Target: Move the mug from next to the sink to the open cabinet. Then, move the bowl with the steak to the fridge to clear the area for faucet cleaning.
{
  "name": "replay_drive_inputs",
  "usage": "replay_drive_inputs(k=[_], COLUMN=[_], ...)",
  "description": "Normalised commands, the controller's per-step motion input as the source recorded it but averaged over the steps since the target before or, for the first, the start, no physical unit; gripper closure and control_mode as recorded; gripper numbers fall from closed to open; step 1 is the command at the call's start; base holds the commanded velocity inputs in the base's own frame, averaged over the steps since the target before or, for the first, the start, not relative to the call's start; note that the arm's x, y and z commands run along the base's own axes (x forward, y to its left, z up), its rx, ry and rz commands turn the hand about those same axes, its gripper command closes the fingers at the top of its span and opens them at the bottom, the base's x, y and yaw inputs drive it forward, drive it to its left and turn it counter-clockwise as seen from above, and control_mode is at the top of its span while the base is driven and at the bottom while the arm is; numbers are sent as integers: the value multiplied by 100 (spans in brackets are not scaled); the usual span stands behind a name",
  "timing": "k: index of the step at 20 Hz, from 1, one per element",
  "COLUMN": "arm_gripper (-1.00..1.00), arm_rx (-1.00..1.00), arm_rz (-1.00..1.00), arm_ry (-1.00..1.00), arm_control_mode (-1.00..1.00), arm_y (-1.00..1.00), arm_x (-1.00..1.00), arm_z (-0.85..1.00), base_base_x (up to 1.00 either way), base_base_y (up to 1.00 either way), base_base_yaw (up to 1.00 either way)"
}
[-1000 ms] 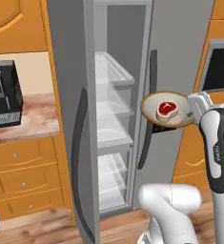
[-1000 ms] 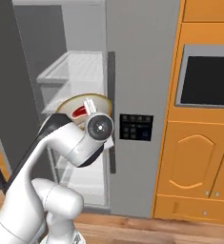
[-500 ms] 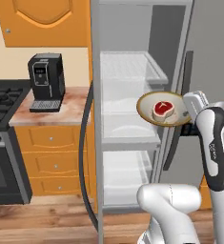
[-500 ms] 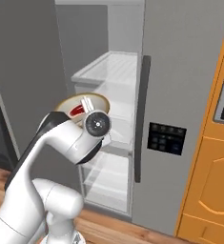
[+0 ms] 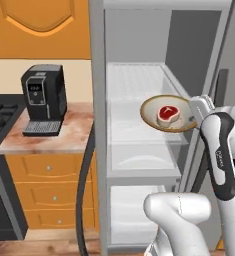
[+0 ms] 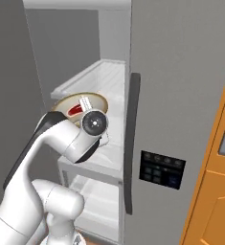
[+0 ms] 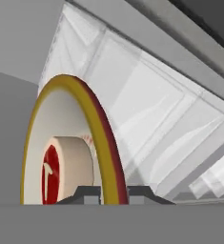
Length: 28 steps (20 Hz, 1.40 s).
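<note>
Left base view: pincer [image 5: 193,106] is clamped on the rim of the bowl [image 5: 168,113], level before the fridge [image 5: 139,150] shelf. Risk: a thin edge grip may let the bowl tip, sliding the steak [image 5: 168,114] off short of the fridge.

Matt, smooth surfaces in a rendered kitchen.
The fridge [image 5: 199,45] has flat grey matt sides and pale, ribbed, plastic-looking shelves; the bowl [image 5: 150,107] looks glazed, olive-tan rim over cream; the steak [image 5: 168,114] reads raw red; the countertop [image 5: 54,137] is pinkish marbled stone; the drawers [image 5: 49,192] orange wood.
</note>
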Motion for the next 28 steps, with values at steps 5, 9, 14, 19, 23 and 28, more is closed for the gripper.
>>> replay_drive_inputs(k=[5,9,14,19,23,28], arm_gripper=[100,100,100,100,100,100], arm_rx=[0,0,0,3,20,16], arm_rz=[0,-2,-17,-38,-38,-17], arm_ry=[0,-1,-6,0,4,2], arm_control_mode=[100,-100,-100,-100,-100,-100], arm_y=[0,3,55,46,1,0], arm_x=[0,8,-3,-18,1,0], arm_z=[0,4,34,27,25,9], base_base_x=[72,36,0,0,0,0], base_base_y=[0,7,0,0,0,0], base_base_yaw=[-1,-3,0,0,0,0])
